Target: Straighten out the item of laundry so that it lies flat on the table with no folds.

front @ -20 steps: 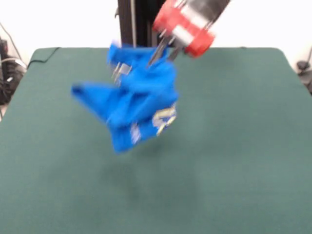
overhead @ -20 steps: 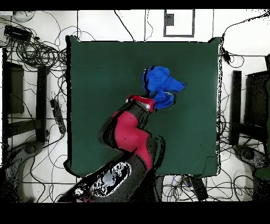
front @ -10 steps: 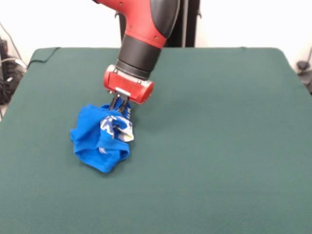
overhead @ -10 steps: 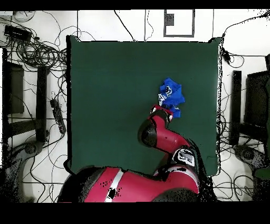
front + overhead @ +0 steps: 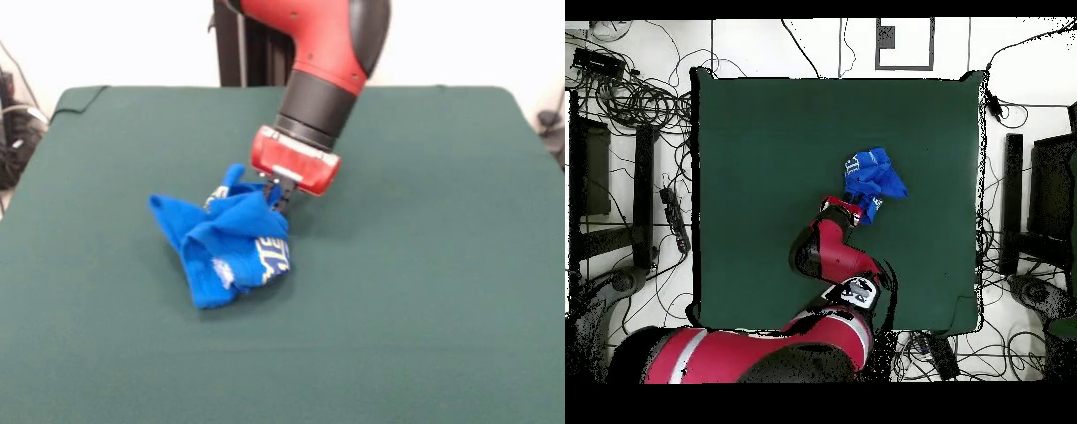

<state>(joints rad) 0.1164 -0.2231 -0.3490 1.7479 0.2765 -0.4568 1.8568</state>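
Green table [image 5: 424, 265] fills my frame; at centre my gripper [image 5: 277, 196] is pinched on the crumpled blue shirt [image 5: 228, 243].

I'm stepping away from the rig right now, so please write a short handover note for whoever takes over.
Gripper: low over the table, at the upper right edge of the T-shirt; it is shut on the cloth.
T-shirt: a crumpled blue heap on the green table, print folded in, only scraps of lettering showing.
Done: nothing flat yet.
Left: spread the shirt out until it lies flat with no folds.
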